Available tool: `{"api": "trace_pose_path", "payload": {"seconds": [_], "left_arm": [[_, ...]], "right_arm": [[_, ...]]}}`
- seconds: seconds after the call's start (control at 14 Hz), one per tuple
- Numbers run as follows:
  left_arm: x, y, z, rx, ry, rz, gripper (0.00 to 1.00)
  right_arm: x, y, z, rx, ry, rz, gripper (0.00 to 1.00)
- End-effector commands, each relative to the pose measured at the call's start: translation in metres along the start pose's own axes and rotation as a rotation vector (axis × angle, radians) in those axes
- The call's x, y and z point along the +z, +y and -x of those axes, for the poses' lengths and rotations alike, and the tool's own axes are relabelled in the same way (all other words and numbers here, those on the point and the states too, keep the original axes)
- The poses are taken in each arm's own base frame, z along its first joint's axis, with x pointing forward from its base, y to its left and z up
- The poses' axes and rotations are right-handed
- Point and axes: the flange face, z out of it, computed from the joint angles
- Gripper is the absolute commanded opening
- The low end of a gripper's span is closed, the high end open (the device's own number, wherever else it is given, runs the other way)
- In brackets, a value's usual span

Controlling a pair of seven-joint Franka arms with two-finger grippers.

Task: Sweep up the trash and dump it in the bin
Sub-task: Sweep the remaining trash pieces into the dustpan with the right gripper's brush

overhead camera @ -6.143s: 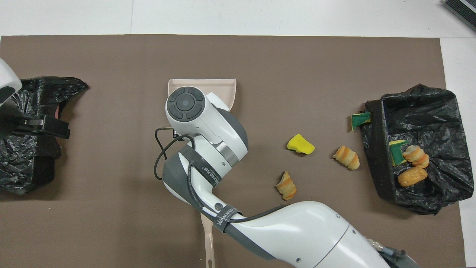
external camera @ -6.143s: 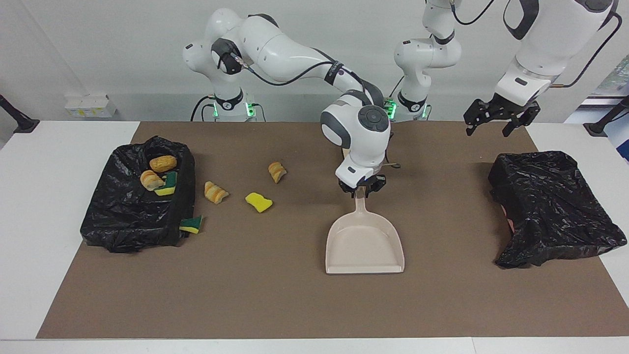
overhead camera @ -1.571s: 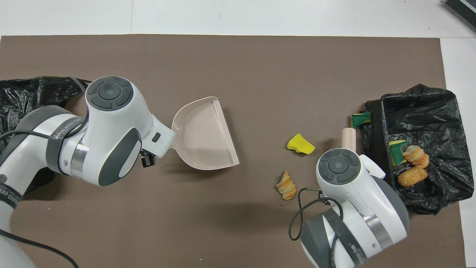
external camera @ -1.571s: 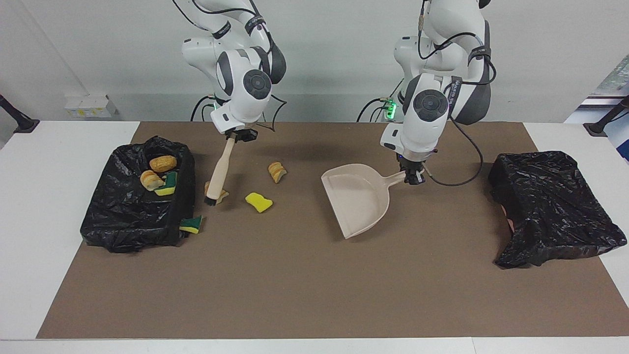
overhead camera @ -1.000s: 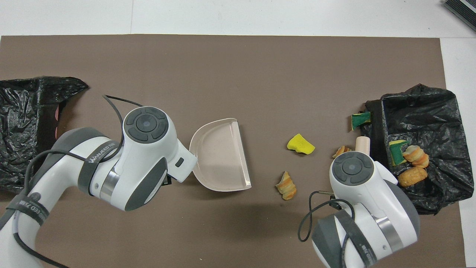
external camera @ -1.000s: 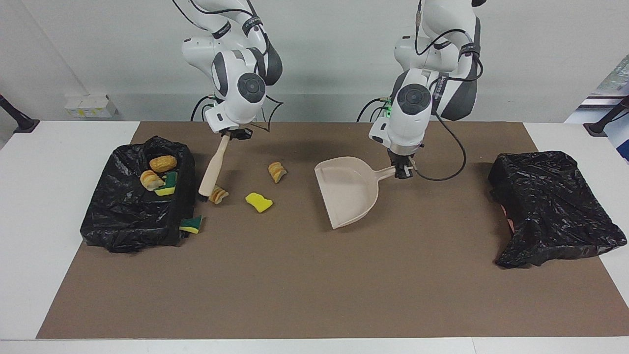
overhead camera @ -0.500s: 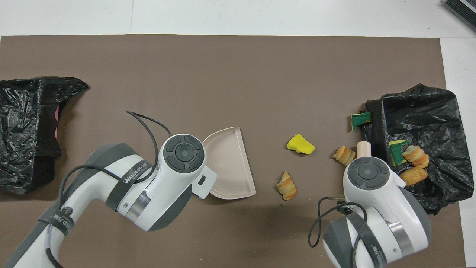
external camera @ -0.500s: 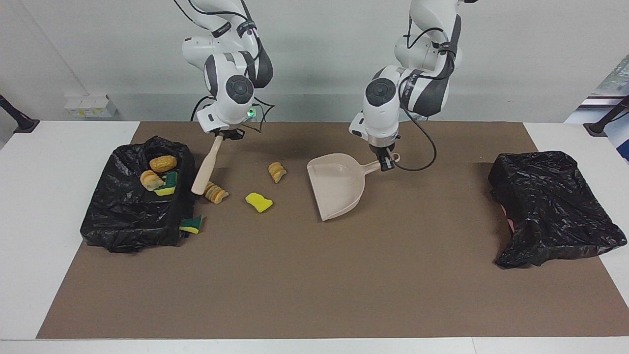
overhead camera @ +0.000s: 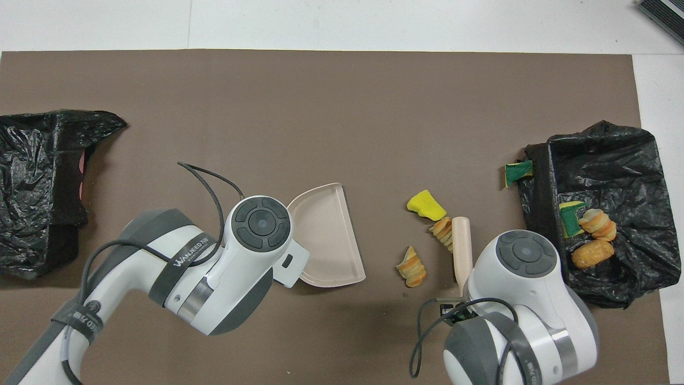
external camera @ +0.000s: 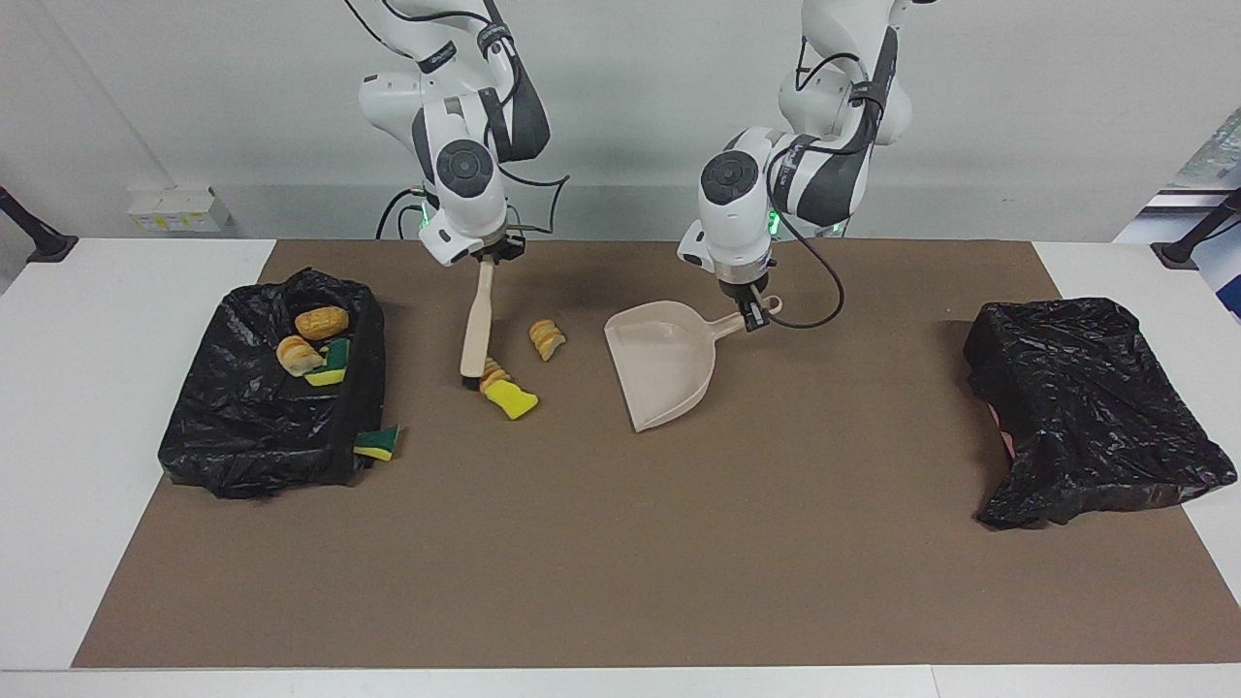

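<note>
1. Trash, loose on the brown mat (external camera: pixel 582 543): a striped bread chunk (external camera: pixel 493 373) lies against the bristle end of the brush (external camera: pixel 476 325), touching the yellow sponge piece (external camera: pixel 511 398) just beside it, the sponge farther from the robots.
2. A second striped bread chunk (external camera: pixel 547 338) sits apart, between the brush and the dustpan (external camera: pixel 662 366), slightly nearer the robots than the first.
3. A green-and-yellow sponge bit (external camera: pixel 376 443) rests on the mat against the outer wall of the black-lined bin (external camera: pixel 242 446) at the right arm's end of the table.
4. Inside that bin: two bread chunks (external camera: pixel 310 337) and a green-yellow sponge (external camera: pixel 333 366).
5. Right gripper (external camera: pixel 488 256): jaws clamped on the top of the brush handle; brush leans slightly, bristles down on the mat.
6. Left gripper (external camera: pixel 751 317): jaws closed on the dustpan's handle; pan's open mouth faces the right arm's end of the table, toward the loose pieces, its front lip low at the mat. Whether it touches the mat I cannot tell.
7. Dustpan holds nothing.
8. A second black bag-covered bin (external camera: pixel 1091 412) stands at the left arm's end of the table, well apart from both grippers.
</note>
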Motion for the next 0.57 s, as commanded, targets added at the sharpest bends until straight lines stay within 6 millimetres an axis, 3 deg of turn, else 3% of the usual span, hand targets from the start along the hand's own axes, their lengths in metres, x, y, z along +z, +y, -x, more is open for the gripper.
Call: {"api": "trace_pose_path", "payload": {"seconds": [0.0, 0.14, 0.36, 0.5], "left_arm": [[-0.002, 0.005, 0.007, -0.010, 0.008, -0.034, 0.00], [-0.001, 0.005, 0.008, -0.011, 0.008, -0.034, 0.00], [-0.001, 0.003, 0.009, -0.016, 0.010, -0.034, 0.00], [0.000, 0.003, 0.009, -0.016, 0.009, -0.033, 0.00]], "right_arm": [[-0.012, -0.017, -0.006, -0.045, 0.000, -0.086, 0.00], [-0.016, -0.024, -0.011, -0.046, -0.006, -0.118, 0.00], [0.002, -0.067, -0.017, -0.085, 0.005, -0.130, 0.00], [-0.006, -0.086, -0.017, -0.089, -0.004, -0.196, 0.00]]}}
